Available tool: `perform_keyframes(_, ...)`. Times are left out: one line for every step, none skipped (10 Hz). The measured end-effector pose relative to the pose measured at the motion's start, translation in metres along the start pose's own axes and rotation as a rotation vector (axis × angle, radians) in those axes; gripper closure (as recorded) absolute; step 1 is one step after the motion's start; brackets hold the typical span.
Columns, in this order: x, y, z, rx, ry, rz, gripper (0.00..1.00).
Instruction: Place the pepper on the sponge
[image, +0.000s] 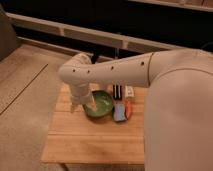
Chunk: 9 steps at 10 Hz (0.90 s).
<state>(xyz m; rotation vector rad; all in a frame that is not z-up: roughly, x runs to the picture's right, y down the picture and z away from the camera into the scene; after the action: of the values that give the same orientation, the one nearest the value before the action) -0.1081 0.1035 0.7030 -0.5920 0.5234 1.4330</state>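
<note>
A small blue sponge (119, 112) lies flat on the wooden table (90, 142), just right of a green bowl (100, 105). Along the sponge's right edge lies the orange-red pepper (128, 109), on the table and touching or nearly touching the sponge. My white arm reaches in from the right and bends down at the table's left. Its gripper (84, 106) hangs at the bowl's left rim, well left of the sponge and the pepper. The wrist hides most of it.
Behind the sponge stand a black striped block (117, 91) and a small white object (130, 91). The table's front half is bare wood. A dark wall with a pale rail runs behind the table, with floor to the left.
</note>
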Motion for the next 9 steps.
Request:
perform_keyframes(0.0000,0.0000,0.0000,0.000,0.000,0.000,0.35)
perform_keyframes(0.0000,0.0000,0.0001,0.000,0.000,0.000,0.35)
perform_keyframes(0.0000,-0.0001,0.0001,0.000,0.000,0.000,0.35)
perform_keyframes(0.0000,0.0000,0.0001,0.000,0.000,0.000,0.35)
perform_keyframes(0.0000,0.0000,0.0001,0.000,0.000,0.000,0.35)
perform_keyframes(0.0000,0.0000,0.0001,0.000,0.000,0.000,0.35)
perform_keyframes(0.0000,0.0000,0.0001,0.000,0.000,0.000,0.35)
perform_keyframes(-0.0007,0.0002,-0.0001,0.002,-0.003,-0.003,0.35)
perform_keyframes(-0.0047,-0.0012,-0.0009,0.006,-0.018,-0.007,0.35)
